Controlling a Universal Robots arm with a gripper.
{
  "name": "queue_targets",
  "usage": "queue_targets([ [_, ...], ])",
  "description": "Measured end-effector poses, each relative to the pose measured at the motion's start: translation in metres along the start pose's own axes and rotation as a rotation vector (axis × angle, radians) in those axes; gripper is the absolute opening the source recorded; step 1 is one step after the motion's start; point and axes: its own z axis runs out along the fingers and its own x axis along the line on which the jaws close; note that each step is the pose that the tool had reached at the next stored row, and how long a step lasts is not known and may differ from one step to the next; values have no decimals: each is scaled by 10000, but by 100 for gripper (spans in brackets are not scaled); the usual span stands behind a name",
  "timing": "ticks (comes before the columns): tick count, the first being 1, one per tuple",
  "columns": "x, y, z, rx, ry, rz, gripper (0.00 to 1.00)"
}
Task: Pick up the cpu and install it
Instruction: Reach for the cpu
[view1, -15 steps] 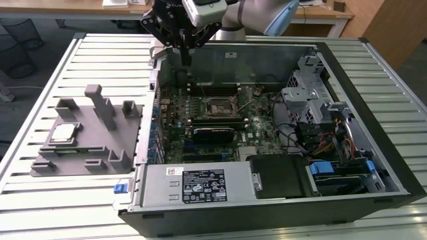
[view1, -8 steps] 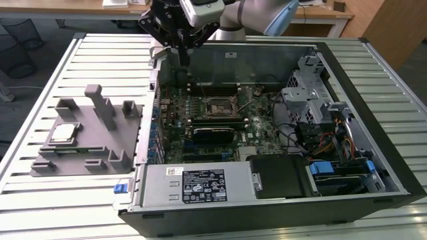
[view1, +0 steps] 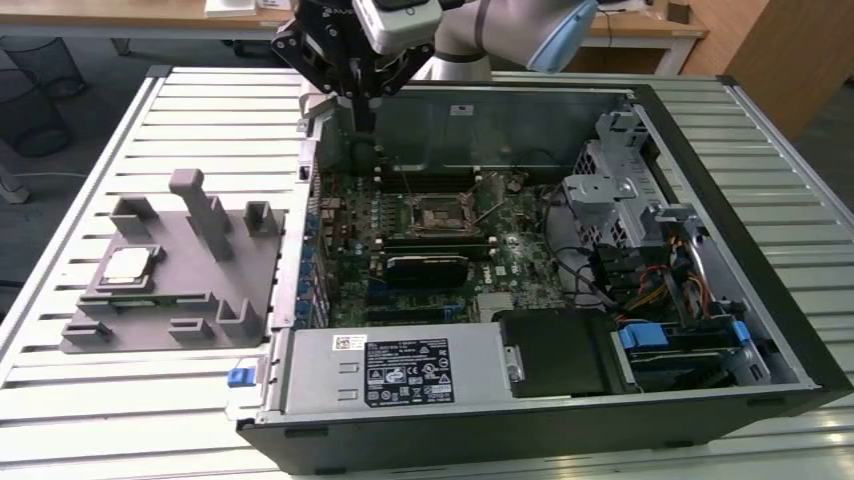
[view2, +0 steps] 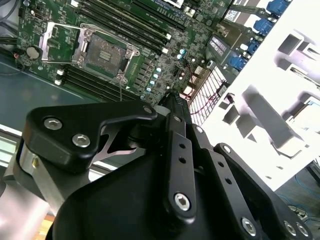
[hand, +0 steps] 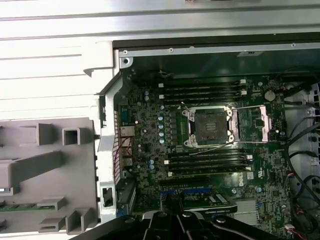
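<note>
Closed and empty, the black gripper (view1: 363, 122) hovers well apart from the flat silvery square cpu (view1: 127, 265), seemingly light, fragile, best pinched edgewise.

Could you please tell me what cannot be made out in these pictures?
Exterior view: the cpu on the grey fixture is too small to show its markings.
Second wrist view: the gripper hides part of the motherboard; glare washes out the fixture.
First wrist view: the fixture is cut off by the picture's edge.
</note>
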Motion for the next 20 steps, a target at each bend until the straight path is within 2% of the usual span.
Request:
queue_targets([
  [20, 102, -8, 2, 0, 1, 0, 11],
])
